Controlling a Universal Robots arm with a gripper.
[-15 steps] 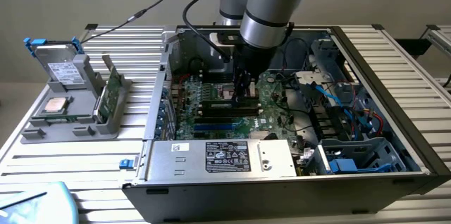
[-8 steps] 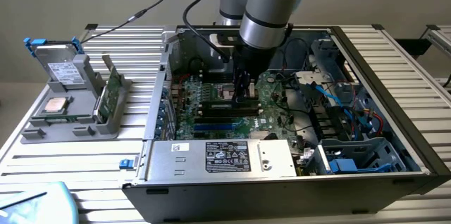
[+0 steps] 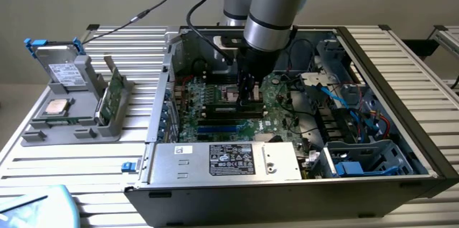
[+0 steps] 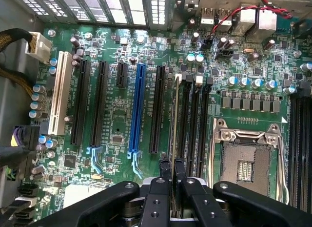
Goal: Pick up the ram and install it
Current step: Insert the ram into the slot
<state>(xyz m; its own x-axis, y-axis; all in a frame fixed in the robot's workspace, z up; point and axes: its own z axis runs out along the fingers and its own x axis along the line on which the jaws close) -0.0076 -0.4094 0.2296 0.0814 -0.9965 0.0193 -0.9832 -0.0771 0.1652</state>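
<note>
My gripper [image 3: 248, 94] reaches down into the open computer case [image 3: 387, 61], over the green motherboard [image 3: 276, 107]. In the wrist view its two black fingers [image 4: 165, 169] stand almost together, shut on the ram [image 4: 174, 114]. The ram shows edge-on as a thin pale strip. It runs in line with the first of the black memory slots [image 4: 191, 119], beside the processor socket [image 4: 243, 161]. Whether it sits in the slot I cannot tell.
A grey holder [image 3: 43, 131] on the exterior view's left carries a hard drive [image 3: 64, 69], a square processor chip [image 3: 57, 107] and a broad green card [image 3: 111, 96]. The power supply [image 3: 226, 161] closes the case's near side. Blue cables [image 3: 344, 99] lie on the exterior view's right.
</note>
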